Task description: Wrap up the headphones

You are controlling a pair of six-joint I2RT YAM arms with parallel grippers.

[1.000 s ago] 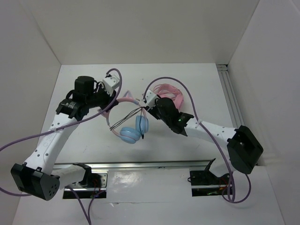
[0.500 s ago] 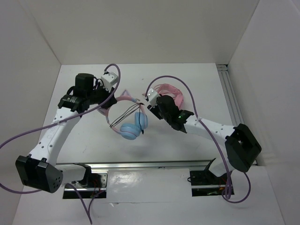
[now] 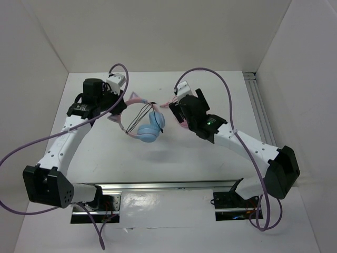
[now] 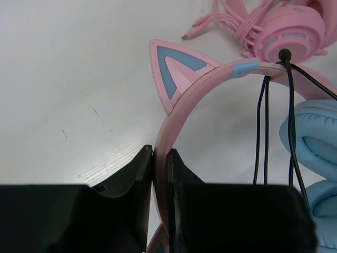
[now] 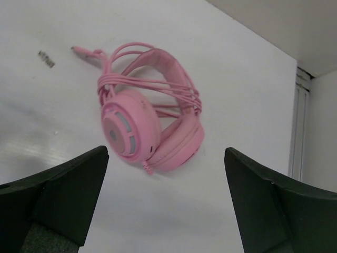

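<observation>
Headphones (image 3: 143,122) pinched by the headband, cable looped across it

The left gripper (image 4: 160,168) has its jaws narrow on the pink headband (image 4: 210,84), apparently holding the headphones off the counter (image 3: 210,158) so the black cable (image 4: 265,126) can pass around. The right gripper (image 5: 166,153) has its jaws wide and empty above the all-pink headphones (image 5: 147,126). No container shows.
</observation>
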